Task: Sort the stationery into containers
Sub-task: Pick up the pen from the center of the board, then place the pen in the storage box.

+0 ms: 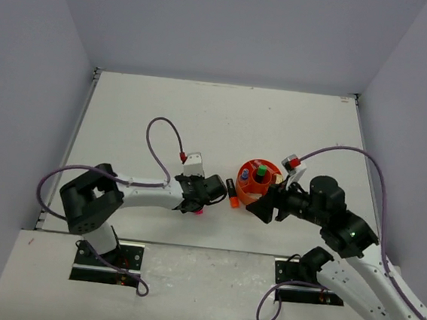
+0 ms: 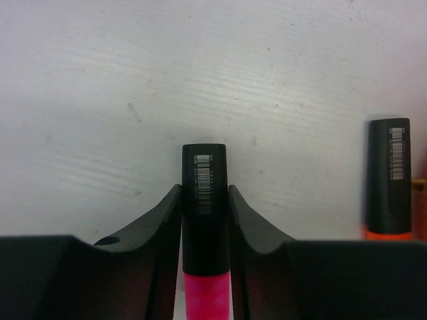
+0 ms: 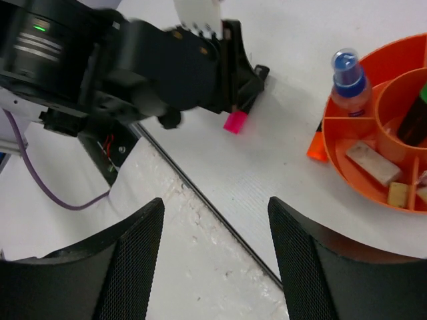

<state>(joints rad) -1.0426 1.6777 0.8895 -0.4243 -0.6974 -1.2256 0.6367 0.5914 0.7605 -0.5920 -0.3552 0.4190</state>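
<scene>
Left gripper (image 2: pixel 204 200) pinched narrow around black stubby marker with pink cap (image 2: pixel 204 233), low at white table (image 2: pixel 200 80). Right gripper (image 3: pixel 213 260) jaws spread, nothing between, just beside round orange plastic organiser (image 1: pixel 248 196). Black orange-capped marker (image 1: pixel 231 193) lying flat between left gripper and organiser.

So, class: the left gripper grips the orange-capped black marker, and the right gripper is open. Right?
No: the left wrist view shows the left gripper gripping the pink-capped black marker; the orange-capped marker lies loose beside it. The right gripper is open.
</scene>
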